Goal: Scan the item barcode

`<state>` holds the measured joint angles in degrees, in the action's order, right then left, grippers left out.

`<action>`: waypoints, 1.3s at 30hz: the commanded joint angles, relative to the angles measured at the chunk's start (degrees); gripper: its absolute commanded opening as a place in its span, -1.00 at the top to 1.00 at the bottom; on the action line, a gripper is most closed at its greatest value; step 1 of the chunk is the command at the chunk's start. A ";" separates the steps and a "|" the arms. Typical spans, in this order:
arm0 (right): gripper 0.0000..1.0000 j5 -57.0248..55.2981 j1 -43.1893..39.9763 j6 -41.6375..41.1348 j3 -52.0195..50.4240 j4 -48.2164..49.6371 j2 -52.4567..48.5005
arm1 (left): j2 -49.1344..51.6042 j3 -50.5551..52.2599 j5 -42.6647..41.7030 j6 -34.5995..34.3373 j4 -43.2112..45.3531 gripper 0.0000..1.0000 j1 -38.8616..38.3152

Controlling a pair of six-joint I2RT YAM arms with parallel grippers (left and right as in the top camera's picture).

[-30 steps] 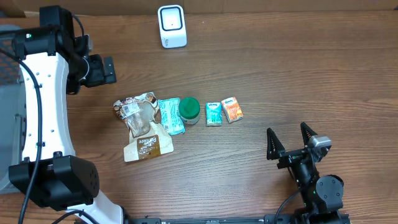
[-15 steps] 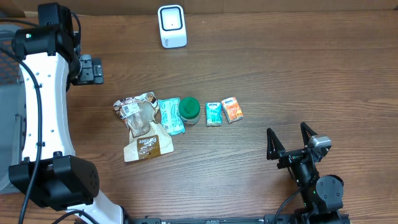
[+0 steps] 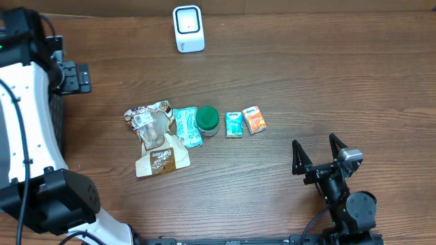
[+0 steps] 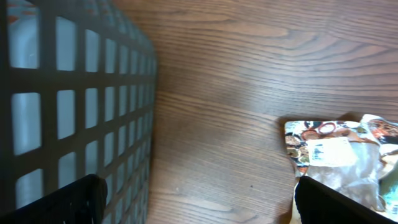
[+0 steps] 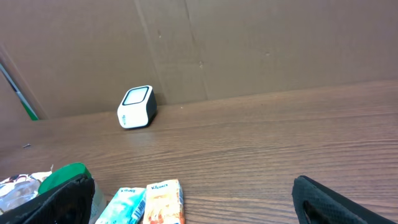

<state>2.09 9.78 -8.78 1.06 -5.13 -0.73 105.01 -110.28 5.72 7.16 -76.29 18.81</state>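
Note:
A white barcode scanner (image 3: 188,28) stands at the back of the table; the right wrist view shows it too, scanner (image 5: 137,107). In a row mid-table lie a clear snack bag (image 3: 153,124), a brown packet (image 3: 161,160), a teal packet (image 3: 186,126), a green-lidded jar (image 3: 207,120), a teal tissue pack (image 3: 234,124) and an orange tissue pack (image 3: 254,120). My left gripper (image 3: 71,77) hangs open at the far left, well away from the items, nothing between its fingers. My right gripper (image 3: 315,144) rests open and holds nothing, near the front right.
A grey mesh basket (image 4: 62,93) fills the left of the left wrist view, with the snack bag (image 4: 336,155) at the lower right. The right wrist view shows a cardboard wall (image 5: 249,43) behind the scanner, and the jar (image 5: 68,177) and tissue packs (image 5: 165,200) close in front.
My left arm has swung left, carrying its open gripper from beside the items toward the table's left edge and the basket. The right arm and the items have not moved.

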 commanded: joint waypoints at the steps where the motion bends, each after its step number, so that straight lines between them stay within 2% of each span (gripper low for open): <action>1: -1.00 -0.52 -0.22 0.17 -0.59 0.35 0.57 | -0.09 0.00 -6.91 3.50 0.55 -0.99 2.21; 20: -1.00 -0.52 -0.22 0.17 -0.59 0.35 0.57 | -0.09 0.00 -19.34 3.63 0.98 -0.99 3.13; 29: -1.00 -0.52 -0.22 0.17 -0.59 0.35 0.57 | -0.09 0.00 -18.99 4.04 1.14 -0.99 1.64; 34: -1.00 -0.52 -0.22 0.17 -0.59 0.35 0.57 | -0.09 0.00 -14.10 4.04 1.22 -0.99 1.68; 39: -1.00 -0.52 -0.22 0.17 -0.59 0.35 0.57 | -0.09 0.00 -14.10 4.04 1.20 -0.99 1.68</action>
<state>2.09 9.78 -8.80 1.06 -5.13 -0.73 105.01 -110.28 -9.61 9.69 -75.18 20.64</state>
